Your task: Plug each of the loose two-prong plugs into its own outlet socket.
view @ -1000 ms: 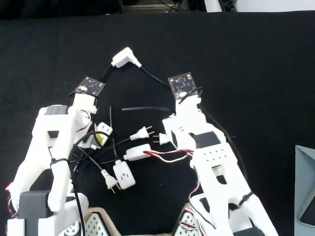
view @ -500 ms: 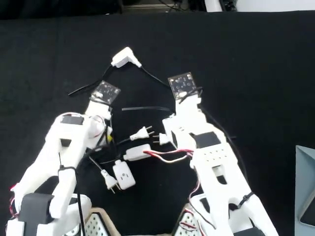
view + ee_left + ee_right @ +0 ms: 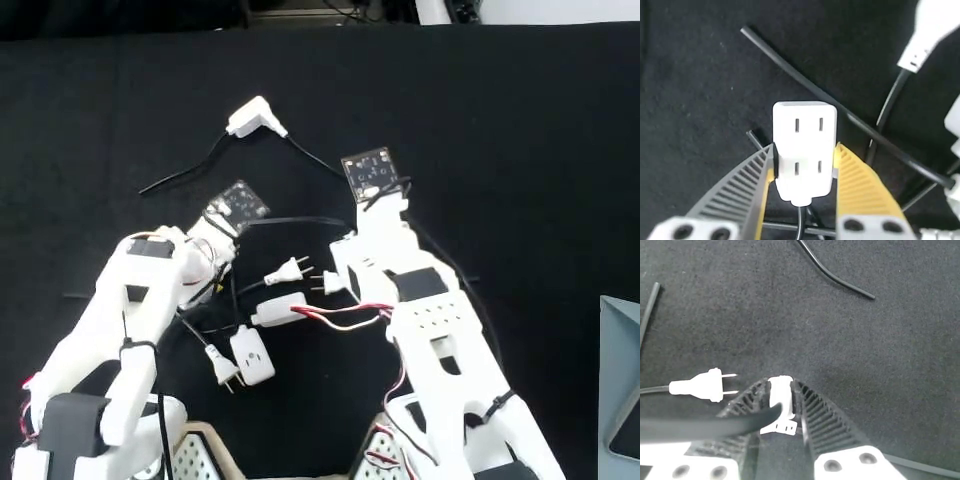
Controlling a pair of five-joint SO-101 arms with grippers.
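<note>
On the black cloth (image 3: 520, 150), the left arm sits to one side with the left gripper (image 3: 804, 148) clenched on a white outlet (image 3: 804, 132). Its grey and yellow fingers press the outlet's two sides. The outlet's face, with four slots in two pairs, is turned toward the wrist camera. A black cable (image 3: 840, 112) lies on the cloth behind the outlet, running slantwise past it.

The right gripper (image 3: 781, 385) is clamped on a small white held plug (image 3: 780, 399), low over the cloth. Its prongs cannot be made out from the wrist. Just beside it lies a loose plug (image 3: 697, 387), flat on the cloth, its two prongs pointing toward the right gripper but apart from it. From above, this loose plug (image 3: 288, 271) rests between the two arms.

Nearer the bases lie a long white socket (image 3: 278, 310) and a white block (image 3: 252, 355), with another plug (image 3: 225, 368) just beside the block. At the far end an angled plug (image 3: 250, 117) lies well apart from both arms
</note>
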